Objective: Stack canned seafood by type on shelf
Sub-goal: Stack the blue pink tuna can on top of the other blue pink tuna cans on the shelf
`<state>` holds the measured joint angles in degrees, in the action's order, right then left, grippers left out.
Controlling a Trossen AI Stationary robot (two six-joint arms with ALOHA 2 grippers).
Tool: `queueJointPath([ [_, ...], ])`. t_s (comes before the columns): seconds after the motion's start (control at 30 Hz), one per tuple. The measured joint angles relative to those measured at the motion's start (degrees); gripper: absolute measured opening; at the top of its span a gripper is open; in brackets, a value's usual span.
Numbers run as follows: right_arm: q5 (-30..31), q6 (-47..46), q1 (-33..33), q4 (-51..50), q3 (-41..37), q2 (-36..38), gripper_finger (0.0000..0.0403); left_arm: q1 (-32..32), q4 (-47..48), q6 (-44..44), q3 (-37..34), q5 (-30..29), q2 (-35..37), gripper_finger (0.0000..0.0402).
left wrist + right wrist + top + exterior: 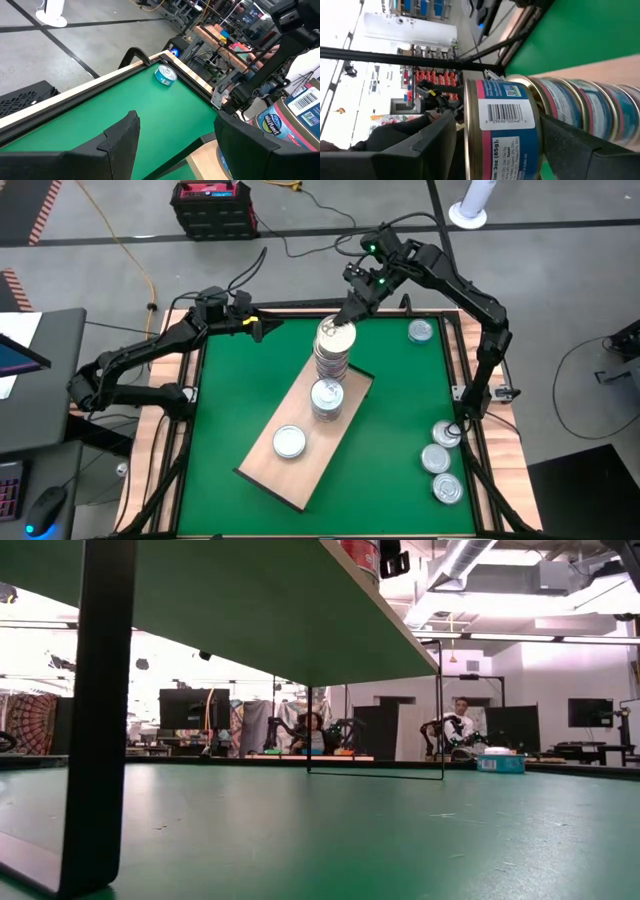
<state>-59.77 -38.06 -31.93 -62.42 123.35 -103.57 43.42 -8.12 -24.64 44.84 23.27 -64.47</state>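
Right gripper [352,315] had fingers over lid and under base of top tin [502,132] of tall stack [331,360] on shelf [262,465]; rigid, slick, likely topple-prone; left gripper [175,145] gaped empty.

One shelf [262,463]; four loose tins [447,434] on table; two stacks, one single on shelf

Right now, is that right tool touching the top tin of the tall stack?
Touching: the right wrist view shows the right tool with its fingers at the lid and base of the top tin.
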Motion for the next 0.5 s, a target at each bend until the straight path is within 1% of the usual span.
queueJointPath([
  [0.2,1.7,-4.9,0.4,6.2,0.0,0.0,0.0297,0.0,0.0,0.0,0.0,0.0,0.0,0.0244],
  [0.5,1.8,-5.8,0.8,6.2,0.0,0.0,0.0297,0.0,0.0,0.0,0.0,0.0,0.0,0.0244],
])
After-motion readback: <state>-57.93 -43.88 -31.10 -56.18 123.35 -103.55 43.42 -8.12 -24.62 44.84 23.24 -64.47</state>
